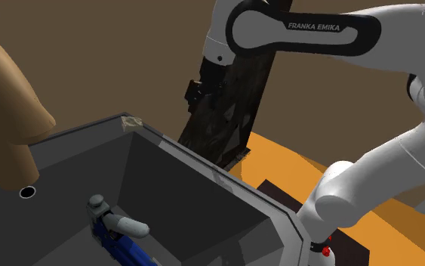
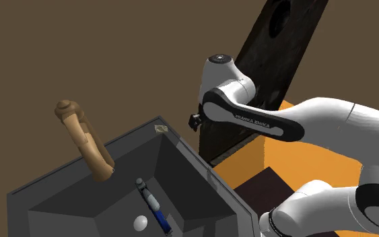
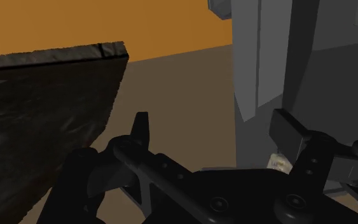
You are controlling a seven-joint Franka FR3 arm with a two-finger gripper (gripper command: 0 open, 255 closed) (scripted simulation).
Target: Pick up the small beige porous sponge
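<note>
Gripper (image 3: 211, 124) open, holding nothing; little beige sponge (image 1: 133, 121) on sink (image 1: 226, 181) corner, lower-left of it in shoulder view.

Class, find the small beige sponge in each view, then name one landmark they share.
Shoulder view: sponge on the far corner of the grey basin, left of centre.
Second exterior view: sponge on that corner, just left of centre.
Wrist view: sponge on the basin rim, beside one of the jaws.
Shared landmark: the dark leaning board by that corner.
</note>
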